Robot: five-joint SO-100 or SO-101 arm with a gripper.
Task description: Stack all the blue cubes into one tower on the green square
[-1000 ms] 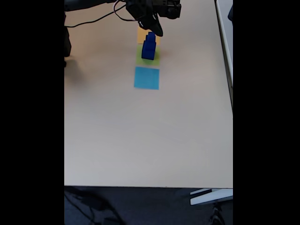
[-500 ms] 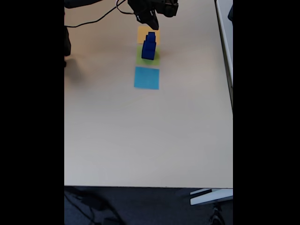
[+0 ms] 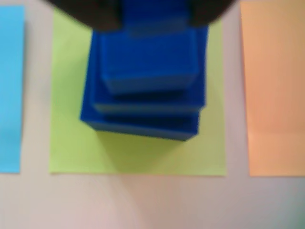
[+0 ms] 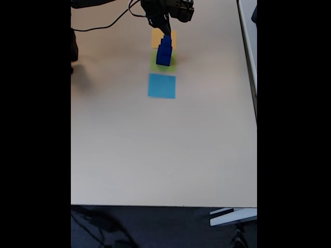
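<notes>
Jaws of the black two-finger gripper [image 4: 166, 30] are at the top of the dark blue three-cube tower [image 3: 145, 86]; whether spread or pressed together, I cannot tell. Tower tapers upward, largest cube lowest, on the flat yellow-green paper square [image 3: 138, 152], between the light-blue square [image 3: 10, 90] and orange square [image 3: 274, 90].

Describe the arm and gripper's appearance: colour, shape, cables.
In the fixed view the gripper and arm are black, a blocky body tapering to dark pointed fingers. A thin black cable trails from it across the beige table. The wrist view shows blurred dark finger parts at its top edge.
</notes>
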